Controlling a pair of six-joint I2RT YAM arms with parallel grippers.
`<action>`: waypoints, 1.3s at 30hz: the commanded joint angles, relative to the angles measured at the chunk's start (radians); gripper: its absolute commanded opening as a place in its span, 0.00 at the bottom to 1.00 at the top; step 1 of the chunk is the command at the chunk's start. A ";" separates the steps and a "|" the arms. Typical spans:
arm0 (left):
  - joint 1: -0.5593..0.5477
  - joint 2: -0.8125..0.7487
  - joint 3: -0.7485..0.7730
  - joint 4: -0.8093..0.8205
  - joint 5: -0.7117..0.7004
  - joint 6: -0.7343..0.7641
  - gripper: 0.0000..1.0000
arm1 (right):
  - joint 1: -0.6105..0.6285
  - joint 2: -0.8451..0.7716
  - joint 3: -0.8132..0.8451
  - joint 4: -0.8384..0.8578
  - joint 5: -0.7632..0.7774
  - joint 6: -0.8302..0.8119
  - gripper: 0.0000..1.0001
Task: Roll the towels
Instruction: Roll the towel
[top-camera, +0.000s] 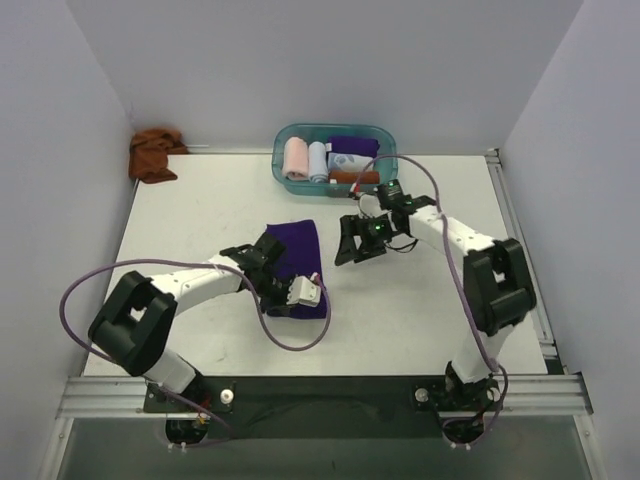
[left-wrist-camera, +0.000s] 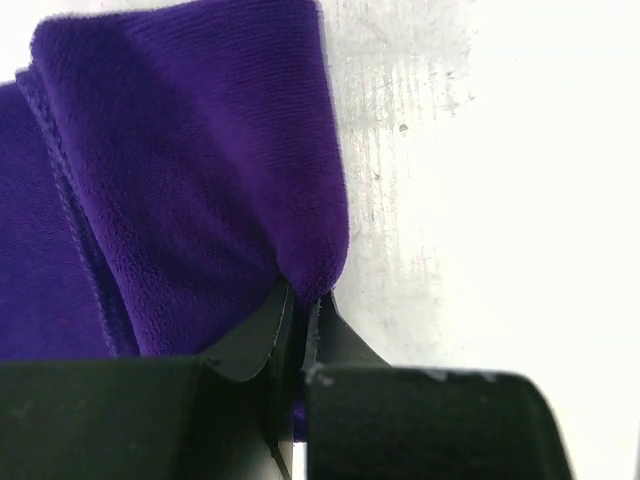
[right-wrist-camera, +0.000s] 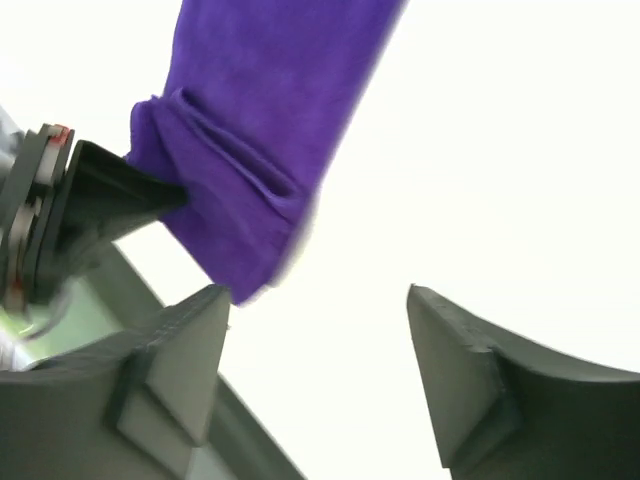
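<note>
The rust-brown towel (top-camera: 153, 155) lies bunched in the table's (top-camera: 200, 215) far left corner, against the wall and well apart from both arms. It is not yet rolled.

The purple towel (top-camera: 300, 250) lies left of centre on the table as a narrow folded strip. The left gripper (left-wrist-camera: 302, 305) has its fingers pressed together on a folded corner at one end of that strip. The cloth rises in a small peak where it is pinched. This looks like the start of the roll.

To do it well, the pinch should take in every layer of the fold, since a loose under-layer would slide out as the end turns over. The first turn should probably be small and tight, laid back onto the strip and kept low on the table. The rolled edge needs to stay square to the long sides, or the roll will go cone-shaped.

The right gripper (right-wrist-camera: 320, 300) hangs just right of the towel with its fingers spread, touching nothing. It would help most by taking the other corner of the same end, so both corners turn together.

Behind it at the far edge stands the teal bin (top-camera: 280, 160), holding several rolled cloths (top-camera: 307, 158).
</note>
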 joint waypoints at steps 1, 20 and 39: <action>0.068 0.157 0.125 -0.332 0.231 0.038 0.00 | -0.057 -0.189 -0.027 -0.066 0.087 -0.213 0.75; 0.295 0.804 0.680 -0.804 0.437 0.091 0.00 | 0.500 -0.455 -0.195 -0.144 0.487 -0.574 0.57; 0.304 0.845 0.700 -0.801 0.414 0.062 0.00 | 0.702 -0.053 -0.211 0.383 0.791 -0.810 0.62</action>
